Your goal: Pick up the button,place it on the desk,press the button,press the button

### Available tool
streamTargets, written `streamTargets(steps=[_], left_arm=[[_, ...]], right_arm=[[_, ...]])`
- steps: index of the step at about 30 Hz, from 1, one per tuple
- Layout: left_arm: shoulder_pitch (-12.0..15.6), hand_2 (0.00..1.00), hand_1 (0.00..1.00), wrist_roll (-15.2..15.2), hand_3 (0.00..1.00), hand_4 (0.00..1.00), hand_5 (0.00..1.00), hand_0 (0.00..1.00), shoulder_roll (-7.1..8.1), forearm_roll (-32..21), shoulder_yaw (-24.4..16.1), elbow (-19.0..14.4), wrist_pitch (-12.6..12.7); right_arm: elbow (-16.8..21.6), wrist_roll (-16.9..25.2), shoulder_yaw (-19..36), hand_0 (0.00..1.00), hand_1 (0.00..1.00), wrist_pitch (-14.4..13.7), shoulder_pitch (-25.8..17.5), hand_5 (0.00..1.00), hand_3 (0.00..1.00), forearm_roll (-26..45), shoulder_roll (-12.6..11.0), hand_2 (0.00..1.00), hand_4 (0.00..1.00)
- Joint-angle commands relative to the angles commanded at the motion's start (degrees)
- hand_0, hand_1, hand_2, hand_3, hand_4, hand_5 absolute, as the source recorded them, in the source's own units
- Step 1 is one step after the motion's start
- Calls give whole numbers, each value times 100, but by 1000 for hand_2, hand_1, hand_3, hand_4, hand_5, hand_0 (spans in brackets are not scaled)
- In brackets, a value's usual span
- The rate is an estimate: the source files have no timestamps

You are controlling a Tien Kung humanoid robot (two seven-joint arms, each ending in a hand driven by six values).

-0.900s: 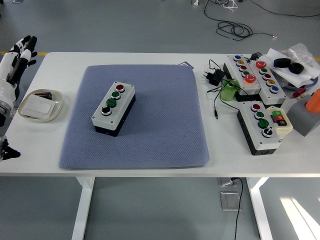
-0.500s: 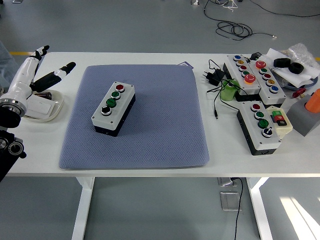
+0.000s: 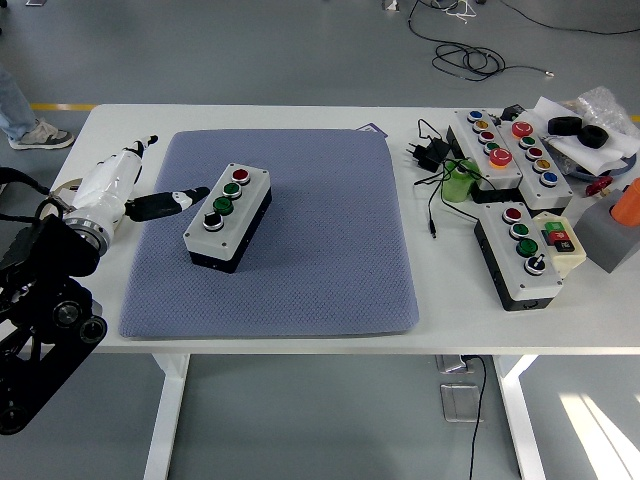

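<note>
Fingers spread and empty, our left robot hand (image 3: 135,185) reaches over the blue mat (image 3: 270,235). Its thumb nears the button box (image 3: 228,217), not clearly touching.

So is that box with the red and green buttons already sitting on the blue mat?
Yes, the button box lies flat on the blue mat, with the robot's left hand reaching toward its near-left side.

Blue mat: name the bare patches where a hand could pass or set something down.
The blue mat is bare right of and in front of the button box. Its left edge is taken by the left robot hand. The table's right end is crowded.
</note>
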Motion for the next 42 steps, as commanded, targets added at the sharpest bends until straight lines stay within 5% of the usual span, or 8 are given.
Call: streamTargets(steps=[18, 29, 42], left_arm=[[-551, 998, 998, 0, 998, 998, 688, 943, -849, 428, 713, 1223, -11], [-837, 998, 998, 0, 998, 998, 658, 898, -1120, 880, 798, 1917, 20], [-1007, 998, 970, 0, 998, 998, 607, 780, -1243, 1171, 935, 2325, -210]], right_arm=[[0, -6, 24, 787, 797, -20, -11, 479, 751, 19, -35, 817, 412], [0, 23, 44, 787, 797, -32, 4, 479, 751, 21, -54, 817, 412], [0, 59, 91, 787, 797, -87, -9, 479, 751, 8, -63, 817, 412]])
